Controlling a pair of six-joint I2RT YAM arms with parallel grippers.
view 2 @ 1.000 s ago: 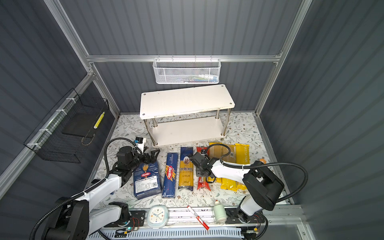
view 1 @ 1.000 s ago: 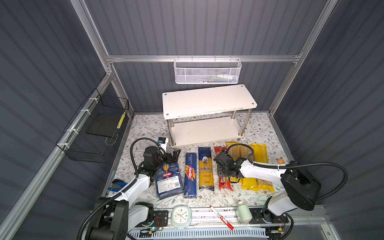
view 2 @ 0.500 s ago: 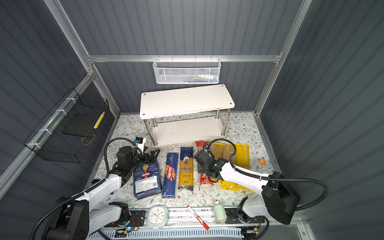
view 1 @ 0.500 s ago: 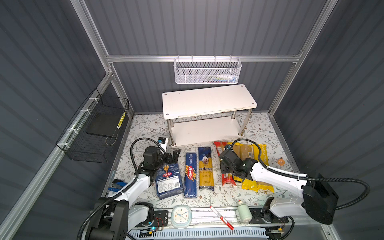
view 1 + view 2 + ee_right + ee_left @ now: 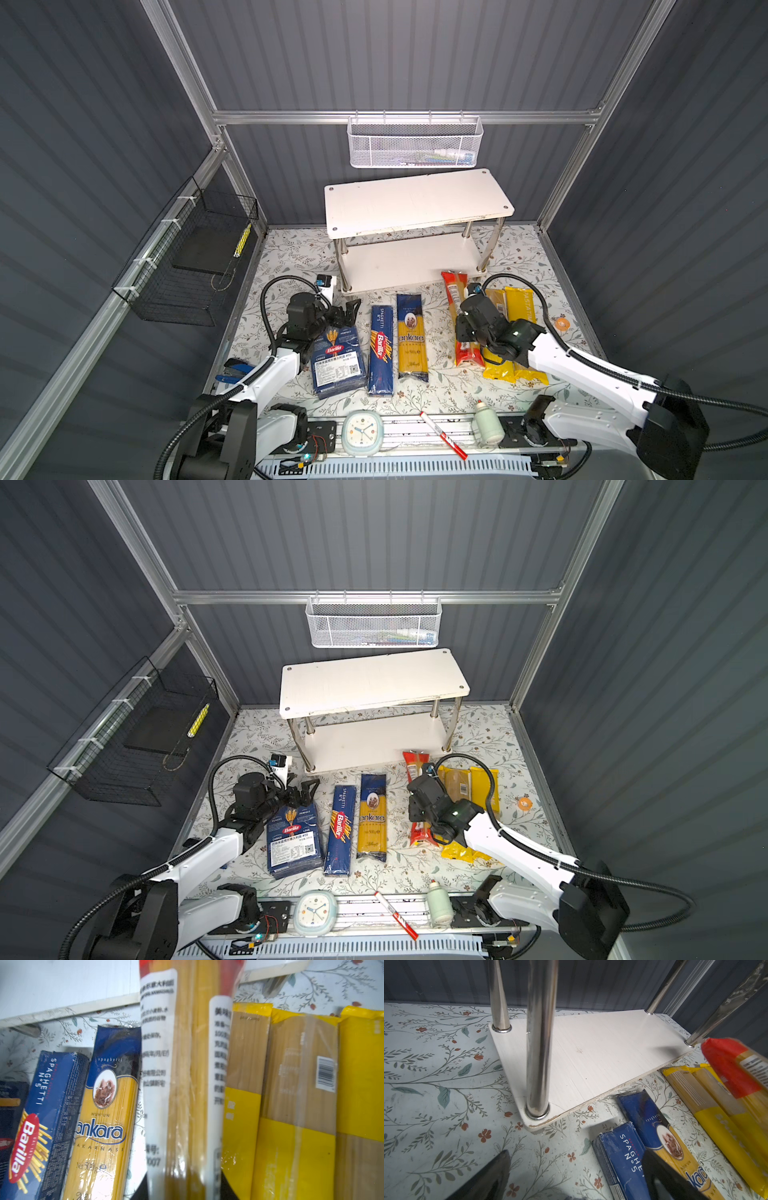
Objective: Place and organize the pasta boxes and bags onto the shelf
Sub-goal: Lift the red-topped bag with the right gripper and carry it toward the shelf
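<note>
In front of the shelf (image 5: 415, 203), all the pasta but the red bag lay in a row on the floor with long ends pointing at it, maybe so each could slide straight in. From the shelf's left end came the wide box (image 5: 336, 361), the thin box (image 5: 381, 349), the ankara bag (image 5: 411, 336), the red bag (image 5: 452, 291) and the yellow bags (image 5: 519, 303). The right gripper (image 5: 464, 334) was clamped tight round the red bag's middle, likely so it would not droop. The bag's far end looked tipped up near the shelf's front edge. The left gripper (image 5: 347, 311) hung with jaws apart, holding nothing, over the wide box's far end by the shelf's front left leg. Both boards were bare.
</note>
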